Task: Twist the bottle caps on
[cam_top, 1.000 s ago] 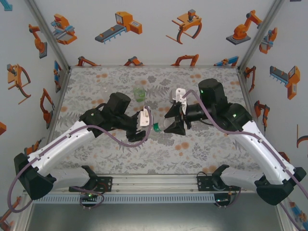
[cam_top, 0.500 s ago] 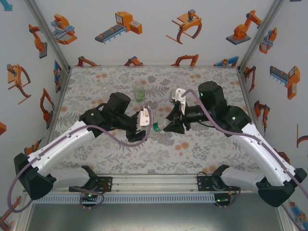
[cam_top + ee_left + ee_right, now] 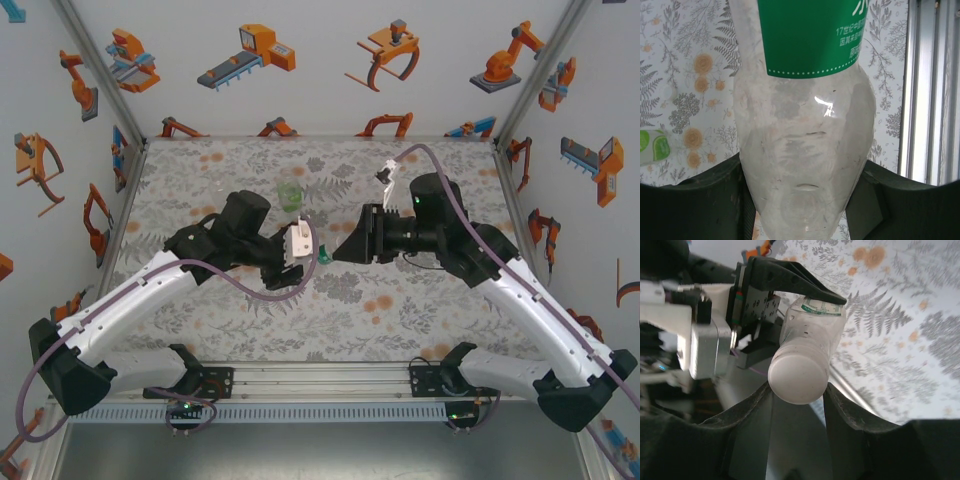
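With the left gripper [image 3: 310, 252] clamped on the clear bottle [image 3: 805, 150], neck toward 3 o'clock, the right gripper [image 3: 798, 392] pinching its white cap [image 3: 799, 376] should twist squarely, pressing lightly.

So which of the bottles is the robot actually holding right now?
The clear bottle with the green label: the left gripper clamps its body while the right gripper grips its white cap. The short green bottle sits alone on the table behind.
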You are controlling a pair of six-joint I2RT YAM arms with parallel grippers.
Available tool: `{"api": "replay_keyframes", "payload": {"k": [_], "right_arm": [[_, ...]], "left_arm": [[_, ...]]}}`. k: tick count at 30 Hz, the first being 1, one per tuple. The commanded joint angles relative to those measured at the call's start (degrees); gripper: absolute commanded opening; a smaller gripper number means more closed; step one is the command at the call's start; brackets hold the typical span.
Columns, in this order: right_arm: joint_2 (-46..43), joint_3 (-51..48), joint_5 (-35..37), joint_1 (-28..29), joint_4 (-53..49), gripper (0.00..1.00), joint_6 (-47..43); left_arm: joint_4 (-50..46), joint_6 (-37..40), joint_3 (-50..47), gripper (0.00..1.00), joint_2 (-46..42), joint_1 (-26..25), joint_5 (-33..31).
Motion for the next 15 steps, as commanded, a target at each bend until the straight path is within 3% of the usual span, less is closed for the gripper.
{"api": "replay_keyframes", "payload": {"k": [1,9,13,15], "right_arm": [[0.9,0.7,2.9,0.2,6.3,0.0,16.9],[5.7,11.2,11.7,0.2,-10.6,0.0,19.1],[6.7,12.2,10.7,0.3,-8.3,0.0,16.9],[6.4,12.3,11.0,0.3,-7.6,0.15,14.1]], "left_arm": [[0.9,1.6,1.0,0.0,-0.4,-0.7,1.8],[0.5,1.3,1.5,0.0,0.2,-0.7,-0.7],[-0.6,0.8,1.8,0.0,0.4,-0.7,-2.3],[-0.5,0.4,1.7,0.0,0.3,-0.7,-2.2]]}}
